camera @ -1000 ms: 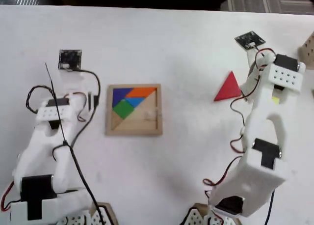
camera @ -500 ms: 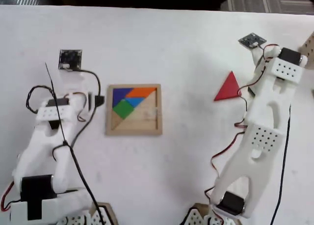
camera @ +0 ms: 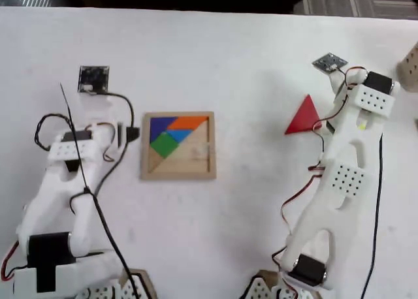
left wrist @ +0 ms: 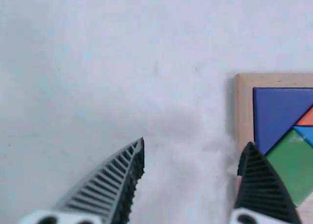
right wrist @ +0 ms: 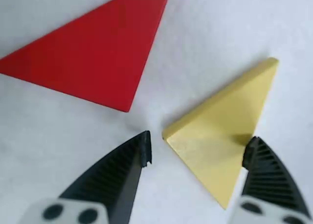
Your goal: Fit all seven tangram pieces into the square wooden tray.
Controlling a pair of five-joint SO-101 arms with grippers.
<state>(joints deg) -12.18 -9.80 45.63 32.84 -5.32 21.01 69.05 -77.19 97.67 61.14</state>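
Ribbed dark fingers [left wrist: 122,180] of the left tool [left wrist: 194,153] stand wide apart over the white bench [left wrist: 98,62], one tip just beside the square wooden tray [left wrist: 243,111]. The left wrist view gives the tray's pale wood rim and one corner of it, with the flat, smooth faces of a blue piece [left wrist: 276,111] and a green piece [left wrist: 288,165].

The high view takes in the whole tray: an orange piece [camera: 191,121] lies along the far rim, a light-blue piece [camera: 177,134] is wedged between it and the green one, and bare wood floor shows beside the pieces.

Farther right, a red triangle [camera: 304,116] lies flat on the bench, well apart from the tray and just beside the right arm [camera: 346,175].

The right wrist view brings in a yellow triangle [right wrist: 220,145], thin with a visible edge, near the red one but not touching it. The right tool [right wrist: 198,148] is spread open, its serrated tips on either side of the yellow triangle; contact cannot be told.
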